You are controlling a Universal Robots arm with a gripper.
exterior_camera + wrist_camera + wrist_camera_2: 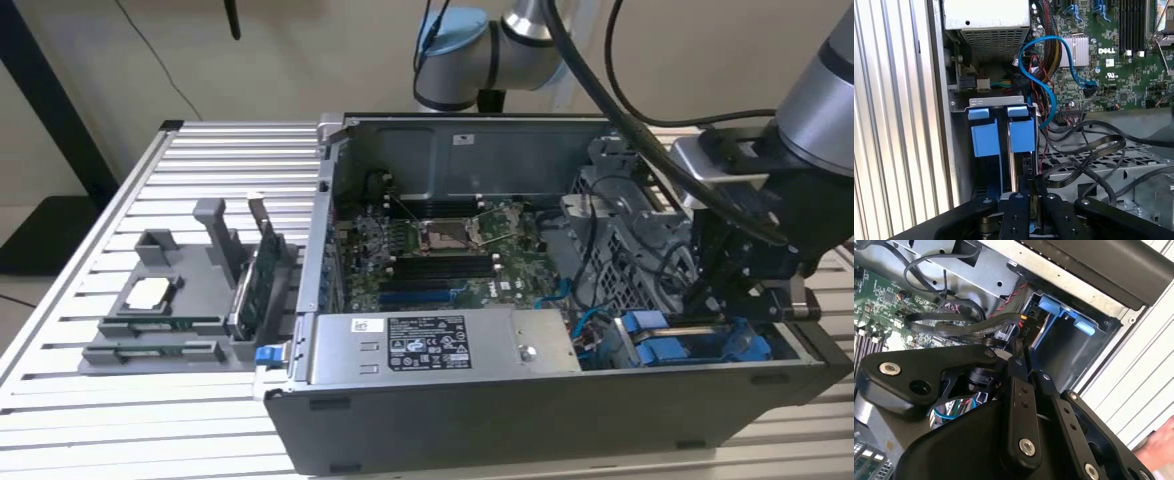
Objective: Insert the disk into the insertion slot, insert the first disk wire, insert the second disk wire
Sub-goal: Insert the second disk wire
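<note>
A ribbed metal surface point(200, 160) carries an open computer case point(534, 420), with a grey parts holder point(174, 300) lying beside it toward the exterior view's left. In that exterior view the arm reaches down into the case's corner at the exterior view's right, and the end effector point(727, 300) hangs directly above the bright blue carriers of the disk point(694, 345), which sits low in the insertion slot point(667, 290). The grey power-supply box point(441, 345) lies just beside the cage.

In the second wrist view the end effector point(1026, 365) has its 2 fingers point(1019, 405) drawn close together on what looks like a dark wire connector point(1024, 330), pointed at the edge of the blue-framed disk point(1064, 315) just ahead of the tips; black cables point(954, 325) loop beside it.

In the first wrist view the fingers point(1016, 210) stand nearly closed, and whether they pinch anything I cannot tell. The disk point(1004, 135) lies straight ahead of the tips, its long axis running away from them into the cage, the 2 blue tabs side by side. A blue data wire point(1046, 75) curls from the motherboard point(1114, 55) toward the cage.
</note>
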